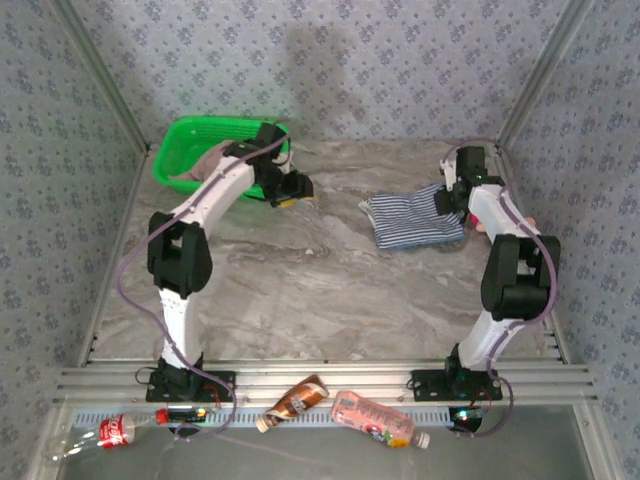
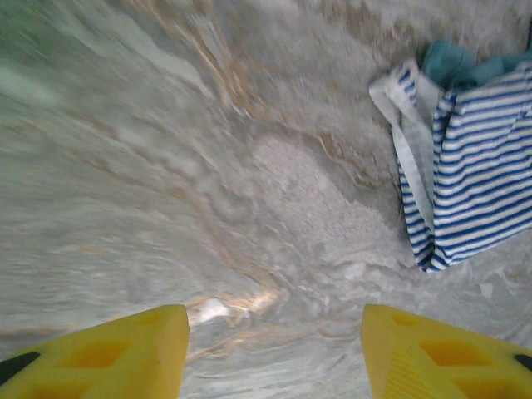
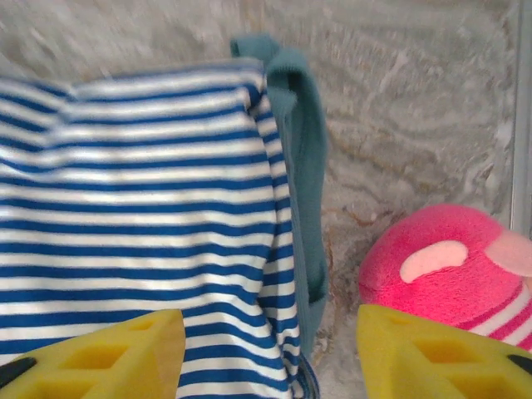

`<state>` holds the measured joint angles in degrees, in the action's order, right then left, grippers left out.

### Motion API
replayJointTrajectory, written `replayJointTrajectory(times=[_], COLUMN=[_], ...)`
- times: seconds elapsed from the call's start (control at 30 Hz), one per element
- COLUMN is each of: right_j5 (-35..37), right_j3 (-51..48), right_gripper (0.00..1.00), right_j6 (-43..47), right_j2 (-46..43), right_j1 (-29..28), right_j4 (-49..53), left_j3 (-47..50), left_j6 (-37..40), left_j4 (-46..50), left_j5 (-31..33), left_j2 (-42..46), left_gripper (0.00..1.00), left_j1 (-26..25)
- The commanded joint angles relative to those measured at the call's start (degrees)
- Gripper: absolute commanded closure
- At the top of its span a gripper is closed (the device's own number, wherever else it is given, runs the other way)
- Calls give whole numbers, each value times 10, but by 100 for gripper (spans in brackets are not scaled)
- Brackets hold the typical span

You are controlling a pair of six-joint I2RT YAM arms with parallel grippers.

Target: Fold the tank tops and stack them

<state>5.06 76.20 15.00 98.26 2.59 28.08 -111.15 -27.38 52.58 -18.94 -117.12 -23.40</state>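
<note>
- Marbled tabletop (image 1: 300, 270) carries the striped tank top (image 3: 141, 208) at its far right. It lies folded on the teal tank top (image 3: 303, 166), whose edge sticks out along the right side. The two edges are not flush, so a third layer could sit crooked on them.
- The right tool (image 3: 270, 337) hovers just over that exposed edge, fingers spread and holding nothing. If it closes here, I judge it could pinch both layers at once and drag the pile out of shape.
- The pink plush toy (image 3: 440, 266) lies just beside the pile on the right. A wide-open finger could snag or shove it, or fabric could end up draped over it.
- The dusty pink tank top (image 1: 208, 160) seems to lie crumpled in the green basket (image 1: 185, 140) at the far left, well apart from the pile, and looks unfolded. Lifted by one corner, it could catch the rim and tip the basket.
- The left tool (image 2: 274, 332) is over bare tabletop near the basket, fingers spread and empty. Its own view is smeared, so its height cannot be judged — a blind reach could miss the cloth.
</note>
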Motion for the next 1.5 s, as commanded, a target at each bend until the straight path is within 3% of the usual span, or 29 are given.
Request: replayJointTrajectory(times=[0.0, 0.2, 0.37, 0.53, 0.63, 0.93, 1.0, 1.03, 1.13, 1.2, 1.47], right_j5=[-89, -154, -177, -169, -177, -190, -193, -196, -199, -205, -245], right_j3=[-13, -74, -135, -146, -143, -107, -99, -96, -96, -100, -132], right_gripper=[36, 27, 9, 0, 0, 0, 0, 0, 0, 0, 0], right_j6=[-52, -117, -166, -190, -207, -199, -198, -198, -199, -199, -240], right_j2=[-74, -156, -196, -201, -195, -185, -188, -191, -203, -209, -222], right_j1=[-7, -52, -103, -152, -167, -174, -172, -171, -164, -160, -165], right_j4=[-32, -61, -93, -95, -92, -34, -16, -8, 2, 1, -76], left_j3=[-37, -63, -173, -306, -386, -439, -441, -447, -462, -469, -463], left_j6=[61, 118, 156, 174, 177, 153, 151, 147, 129, 123, 116], left_j4=[54, 14, 13, 30, 57, 51, 51, 54, 52, 49, 67], left_j5=[61, 121, 144, 173, 194, 187, 191, 190, 174, 167, 154], left_j2=[35, 10, -97, -216, -282, -373, -386, -392, -398, -389, -259], left_gripper=[41, 40, 35, 32, 31, 28, 32, 41, 84, 99, 100], left_j1=[44, 129, 177, 195, 201, 212, 210, 211, 210, 208, 200])
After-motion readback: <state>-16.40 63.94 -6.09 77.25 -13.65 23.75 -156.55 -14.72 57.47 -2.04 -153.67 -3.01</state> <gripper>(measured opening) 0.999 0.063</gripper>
